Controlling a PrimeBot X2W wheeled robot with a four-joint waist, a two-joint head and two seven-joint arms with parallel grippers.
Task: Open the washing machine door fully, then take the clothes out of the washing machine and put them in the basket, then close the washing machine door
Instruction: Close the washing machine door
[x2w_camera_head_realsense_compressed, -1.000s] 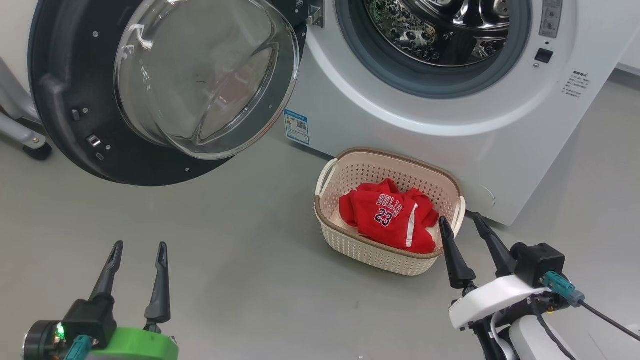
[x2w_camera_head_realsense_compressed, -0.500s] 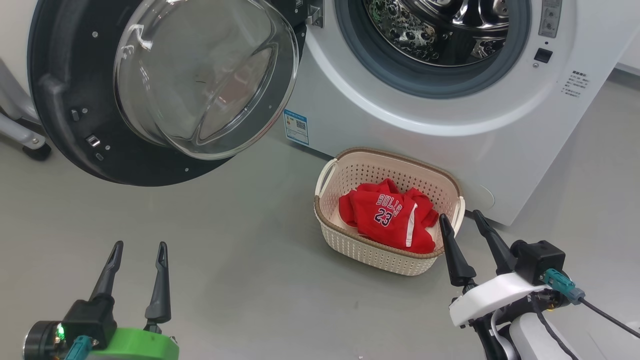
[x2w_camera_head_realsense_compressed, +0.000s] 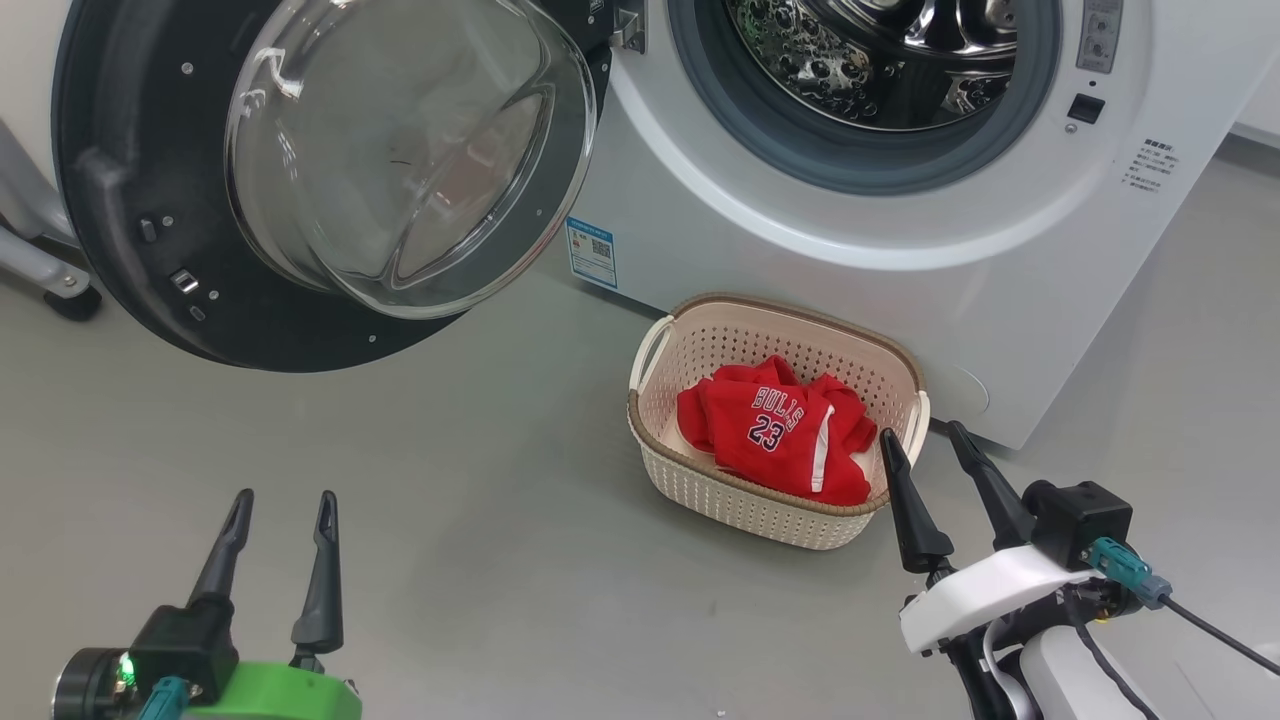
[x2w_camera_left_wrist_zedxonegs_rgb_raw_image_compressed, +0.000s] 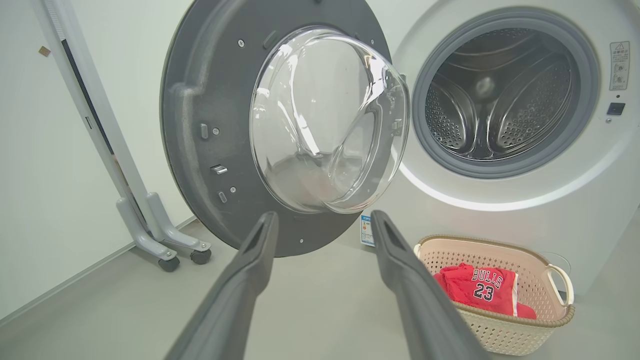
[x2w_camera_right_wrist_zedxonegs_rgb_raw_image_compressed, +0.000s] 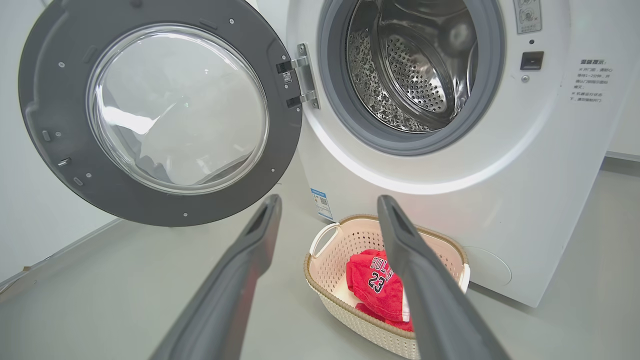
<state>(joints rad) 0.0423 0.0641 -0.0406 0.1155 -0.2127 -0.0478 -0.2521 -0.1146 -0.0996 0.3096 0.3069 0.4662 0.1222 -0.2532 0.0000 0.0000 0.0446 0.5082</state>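
One big white front-loading washing machine (x2w_camera_head_realsense_compressed: 800, 250) shows a perforated steel drum (x2w_camera_head_realsense_compressed: 860, 60); its one round, black-rimmed glass door (x2w_camera_head_realsense_compressed: 400, 170) hangs wide open. One cream perforated plastic basket (x2w_camera_head_realsense_compressed: 740, 500) stands on the smooth grey floor (x2w_camera_head_realsense_compressed: 500, 560) by the machine's front edge. It holds crumpled bright red clothes (x2w_camera_head_realsense_compressed: 775, 430), perhaps two pieces. The left gripper (x2w_camera_head_realsense_compressed: 285, 497) and right gripper (x2w_camera_head_realsense_compressed: 920, 432) gape wide, holding nothing.

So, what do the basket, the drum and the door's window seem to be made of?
The basket: likely moulded plastic, matte cream, with small holes and a brown rim. The drum: polished metal, probably stainless steel; it mirrors light and has punched holes. The door's window: clear and glossy, with bright highlights; it looks like glass, though clear plastic is possible.
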